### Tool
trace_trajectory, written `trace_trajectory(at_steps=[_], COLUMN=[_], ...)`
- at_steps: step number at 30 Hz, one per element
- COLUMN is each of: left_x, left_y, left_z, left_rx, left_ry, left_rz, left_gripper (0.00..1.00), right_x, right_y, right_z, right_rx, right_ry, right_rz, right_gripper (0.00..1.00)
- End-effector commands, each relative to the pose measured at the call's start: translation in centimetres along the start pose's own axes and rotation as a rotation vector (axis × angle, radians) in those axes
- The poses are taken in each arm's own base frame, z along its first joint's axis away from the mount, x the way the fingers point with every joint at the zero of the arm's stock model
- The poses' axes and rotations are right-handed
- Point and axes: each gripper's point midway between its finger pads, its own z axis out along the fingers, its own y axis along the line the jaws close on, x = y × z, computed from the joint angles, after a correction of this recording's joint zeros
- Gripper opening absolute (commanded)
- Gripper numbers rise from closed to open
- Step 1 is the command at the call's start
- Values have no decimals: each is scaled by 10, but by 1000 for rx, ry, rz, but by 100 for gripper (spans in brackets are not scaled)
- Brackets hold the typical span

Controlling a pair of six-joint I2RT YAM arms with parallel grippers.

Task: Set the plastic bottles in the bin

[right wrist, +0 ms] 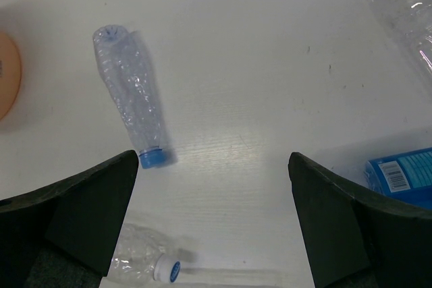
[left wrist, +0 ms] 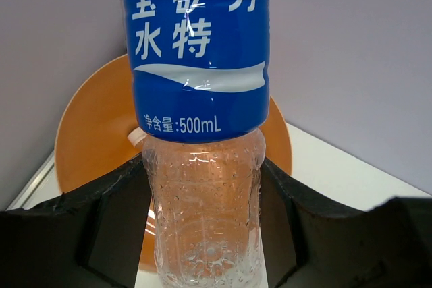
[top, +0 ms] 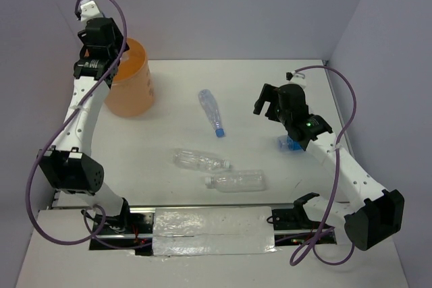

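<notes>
The left gripper (left wrist: 202,241) has its fingers clamped on the clear, dimpled part of the blue-labelled bottle (left wrist: 199,65), just below the label. It holds the bottle over the mouth of the orange bin (top: 138,79), which stands at the counter's far-left corner. In the left wrist view the bottle's long axis runs up and down between the fingers, label end up toward the camera. Neither its cap nor its base shows.

These bottles look empty and thin-walled, so they are probably very light, springy and slick. A firm squeeze would likely dent them, and they roll readily. The waist is probably the best place to take hold, across the long axis.

The right gripper (right wrist: 212,166) hovers with its fingers wide apart, holding nothing. The blue-capped bottle (right wrist: 128,92) lies mid-counter, its cap toward the near edge and its axis slightly slanted. Two clear bottles (top: 200,160) (top: 236,181) lie closer to the near edge, their axes roughly along that edge. A blue-labelled item (right wrist: 403,173) lies beside the right arm toward the right edge, and too little of it shows to name it.
</notes>
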Motion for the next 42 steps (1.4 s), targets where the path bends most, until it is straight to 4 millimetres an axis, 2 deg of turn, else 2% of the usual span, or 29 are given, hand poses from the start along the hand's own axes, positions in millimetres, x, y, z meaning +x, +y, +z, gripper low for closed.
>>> trace_trajectory(at_steps=[1, 5, 6, 7, 8, 9, 11, 13, 14, 17, 18, 19, 21, 22, 23, 24, 25, 28, 30, 31, 33, 34, 35, 36, 38, 39, 41, 42], left_x=[-15, 7, 10, 13, 17, 21, 17, 14, 4, -8, -1, -6, 2, 8, 23, 29, 48, 88, 117, 139, 165, 195, 208, 233, 255, 275, 290, 306], left_y=[-8, 3, 5, 6, 6, 6, 2, -1, -2, -10, -18, -21, -25, -37, -40, -44, -62, -93, -110, -121, -135, -149, -155, -171, -186, -201, -212, -217], left_z=[16, 41, 44, 47, 52, 54, 54, 48, 39, 12, 2, -9, -20, -28, -34, -39, -50, -68, -71, -72, -76, -76, -78, -82, -84, -85, -83, -78], left_rx=[73, 21, 7, 1, -5, -10, -2, 11, 20, 43, 56, 69, 67, 88, 87, 74, 104, 169, 185, 176, 173, 175, 172, 200, 228, 269, 272, 270], left_ry=[-36, -4, -1, 5, 13, 29, 35, 38, 18, -7, 7, 0, 34, 61, 109, 119, 153, 238, 296, 333, 401, 452, 477, 521, 562, 596, 614, 624], left_rz=[-80, -90, -105, -105, -103, -102, -94, -87, -94, -79, -52, -47, -48, -45, -21, -14, 8, 11, 23, 50, 70, 114, 115, 139, 121, 115, 86, 90], left_gripper=[66, 67, 69, 75, 92, 98, 99, 99, 99, 99, 99, 99, 99, 99, 99, 99, 99, 99, 99, 99, 99, 99, 99, 99, 99, 99, 99, 99], right_x=[-9, -5, -5, -5, -5, -4, -5, -5, -3, 2, 4, 7, 7, 7, 7, 4, 2, -1, -5, -7, -13, -13, -14, -16, -15, -17, -16, -15], right_y=[8, 6, 7, 7, 7, 5, 2, -1, -3, -4, -4, -5, -6, -6, -8, -7, -7, -8, -11, -13, -13, -13, -14, -14, -15, -16, -19, -20], right_z=[-4, -2, -3, -3, -4, -5, -7, -10, -9, -9, -8, -9, -9, -10, -10, -13, -15, -17, -19, -20, -27, -29, -30, -34, -36, -37, -39, -39], right_rx=[-33, -25, -29, -30, -30, -21, -12, -5, -2, -2, -3, -3, 0, -2, -3, -11, -12, -2, 22, 35, 24, 18, 14, 10, 15, 22, 34, 36], right_ry=[-31, -18, -23, -21, -19, -16, -24, -39, -37, -25, -23, -20, -27, -34, -37, -51, -55, -61, -68, -75, -109, -114, -122, -131, -126, -132, -127, -128], right_rz=[2, -9, -16, -17, -20, -22, -20, -11, -10, -1, 6, 10, 22, 27, 26, 30, 29, 21, 19, 28, 40, 40, 44, 48, 48, 50, 50, 49], right_gripper=[100, 100, 100, 100, 100, 100, 100, 100, 100, 100, 100, 100, 100, 100, 100, 100, 100, 100, 100, 100, 100, 100, 100, 100, 100, 100, 100, 100])
